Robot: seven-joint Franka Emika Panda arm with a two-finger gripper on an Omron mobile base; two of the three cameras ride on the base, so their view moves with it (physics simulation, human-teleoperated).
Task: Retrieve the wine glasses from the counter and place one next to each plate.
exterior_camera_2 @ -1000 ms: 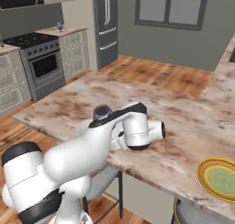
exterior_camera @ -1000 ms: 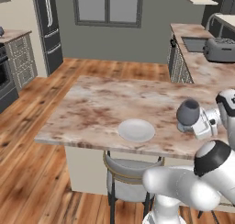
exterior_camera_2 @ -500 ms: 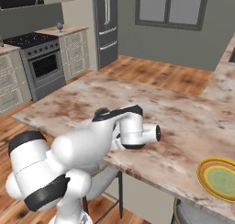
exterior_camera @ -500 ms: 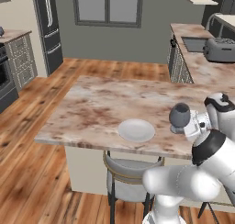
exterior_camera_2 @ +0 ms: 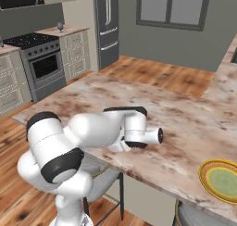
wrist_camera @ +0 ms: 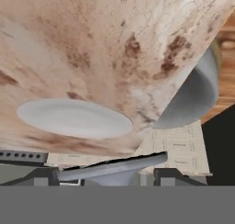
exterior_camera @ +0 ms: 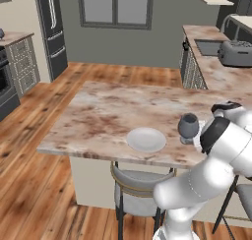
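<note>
A blue-grey wine glass (exterior_camera: 188, 125) stands upright, low over the marble island counter (exterior_camera: 98, 121), just right of the white-grey plate (exterior_camera: 146, 139). My gripper (exterior_camera: 197, 136) is shut on it from the right, mostly hidden behind its bowl. In the hand view the glass's round foot (wrist_camera: 114, 169) lies between my fingertips (wrist_camera: 45, 176), with the white plate (wrist_camera: 73, 117) beyond. The yellow-rimmed green plate (exterior_camera_2: 221, 178) sits at the counter's near right edge. A second small goblet (exterior_camera_2: 60, 25) stands on the far counter beside the stove.
A grey stool (exterior_camera: 138, 182) is tucked under the island below the white plate. A toaster (exterior_camera: 235, 52) and a sink sit on the right-hand counter. The stove (exterior_camera_2: 41, 58) and dark fridge (exterior_camera_2: 107, 26) line the far wall.
My gripper has carried the wine glass leftward and slightly lower, closer to the white plate. The plates have stayed put.
</note>
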